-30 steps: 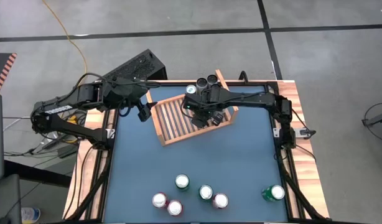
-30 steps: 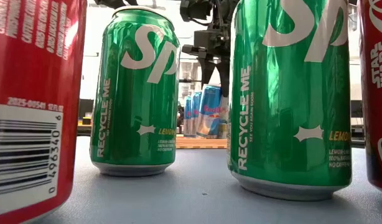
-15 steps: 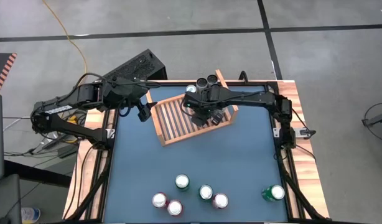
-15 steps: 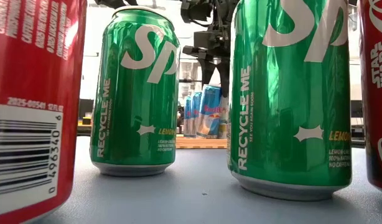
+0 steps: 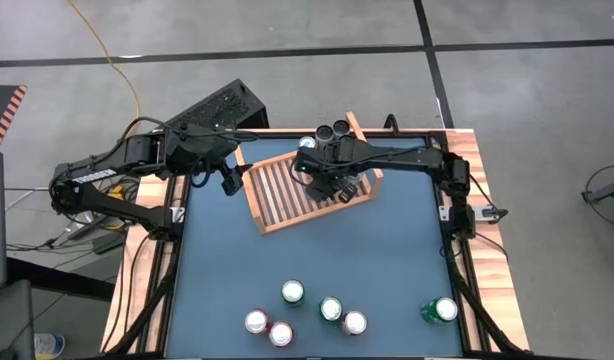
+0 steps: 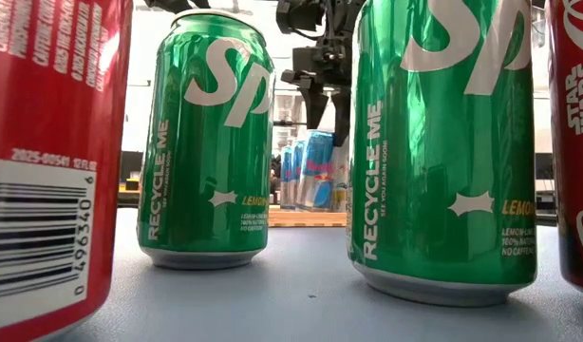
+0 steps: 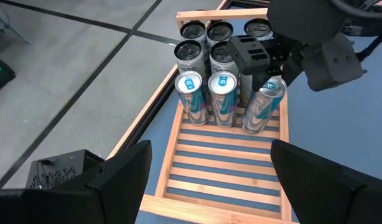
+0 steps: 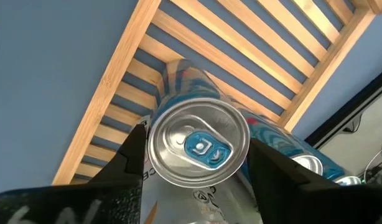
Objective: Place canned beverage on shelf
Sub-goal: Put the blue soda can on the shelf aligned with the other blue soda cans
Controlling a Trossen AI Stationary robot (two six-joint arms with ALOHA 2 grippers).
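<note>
The wooden shelf lies at the table's far middle, and several cans stand at its far right end. My right gripper hangs over that end, open. Its fingers stand close on either side of the top of a blue and silver can. This can stands on the slats beside two like cans and looks slightly tilted. My left gripper is open and empty beside the shelf's left end. My right gripper comes from above, pointing down, with one finger and the other finger level with the can's top rim. I cannot tell whether either finger touches the rim. The can's base rests on the shelf's slats.
Several green and red cans stand near the table's near edge, and one green can stands at the near right. They fill the low view. The shelf's left half holds no cans. A black box sits off the far left corner.
In the low view my right gripper has opened a little. Its fingers were closer together at the blue can's top a second ago and now are wider apart. The can stays on the shelf.
</note>
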